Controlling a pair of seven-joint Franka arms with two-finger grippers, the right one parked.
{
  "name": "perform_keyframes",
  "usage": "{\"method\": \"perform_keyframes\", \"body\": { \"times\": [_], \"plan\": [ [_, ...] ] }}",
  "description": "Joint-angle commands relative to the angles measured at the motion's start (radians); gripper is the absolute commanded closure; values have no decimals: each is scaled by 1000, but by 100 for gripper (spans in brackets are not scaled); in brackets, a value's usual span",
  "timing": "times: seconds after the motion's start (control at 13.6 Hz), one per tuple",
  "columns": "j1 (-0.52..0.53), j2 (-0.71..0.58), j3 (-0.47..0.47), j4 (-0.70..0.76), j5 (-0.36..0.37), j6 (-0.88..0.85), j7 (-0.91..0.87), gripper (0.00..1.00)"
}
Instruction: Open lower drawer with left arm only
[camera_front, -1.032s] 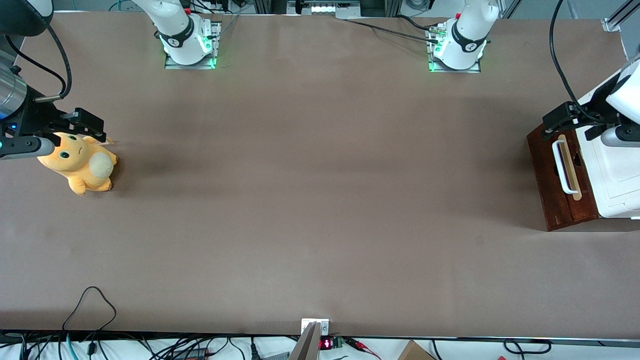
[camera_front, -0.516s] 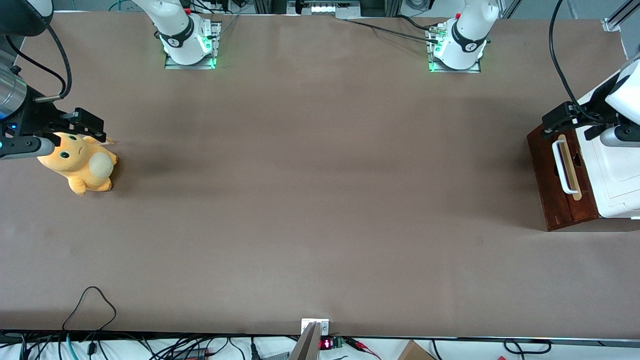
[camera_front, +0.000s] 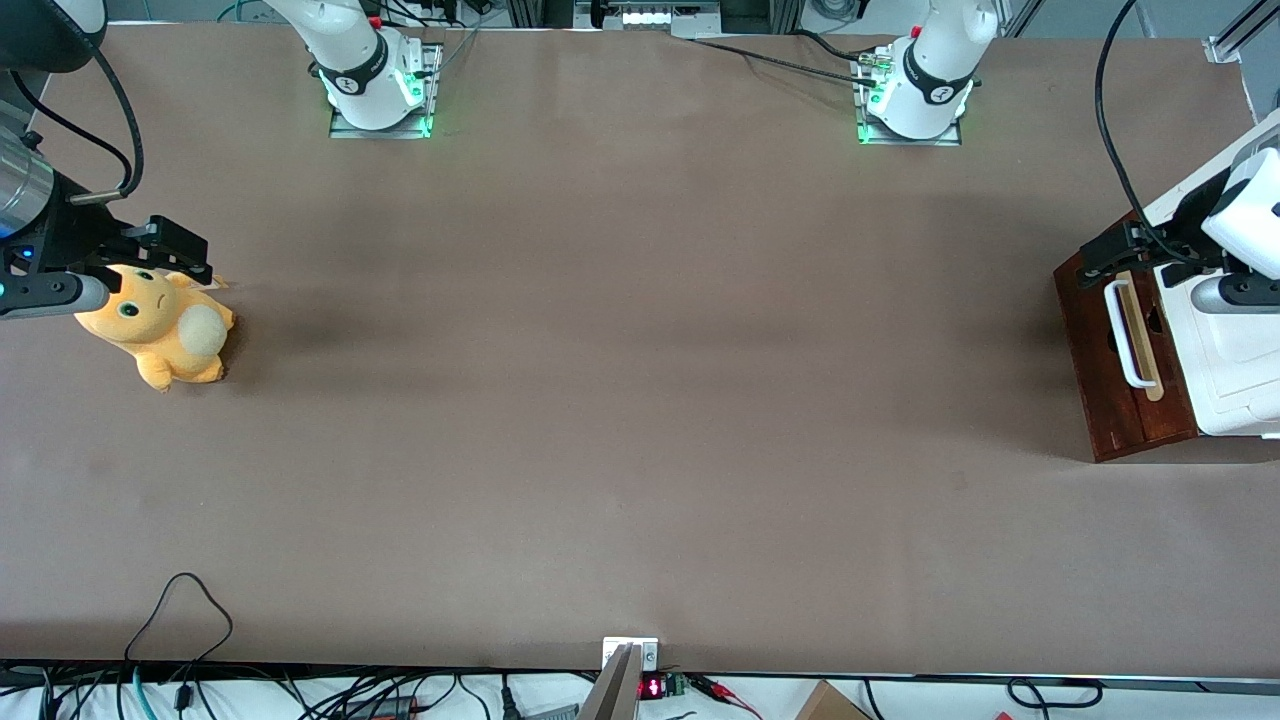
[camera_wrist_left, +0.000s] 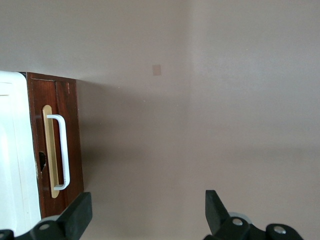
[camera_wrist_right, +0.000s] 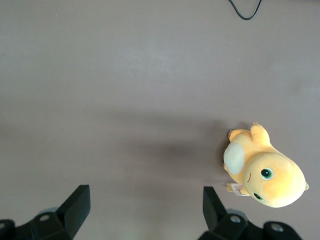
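Hovering above the closed drawer near its handle, the pincer is spread wide, holding nothing.

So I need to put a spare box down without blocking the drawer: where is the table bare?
The wide brown table lies bare between the plush toy at the parked arm's end and the lower drawer. It is crowded only at the working arm's end, where the open hand hangs over the drawer's white handle.
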Motion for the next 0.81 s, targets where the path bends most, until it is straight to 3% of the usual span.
{"method": "perform_keyframes", "body": {
  "times": [0.0, 0.29, 0.59, 0.74],
  "plan": [
    [-7, 13, -7, 17, 44, -22, -5, 0],
    [-59, 59, -30, 17, 216, -72, -36, 0],
    [-68, 86, -38, 12, 225, -77, -71, 0],
    [-93, 120, -40, 6, 285, -80, -112, 0]
  ]
}}
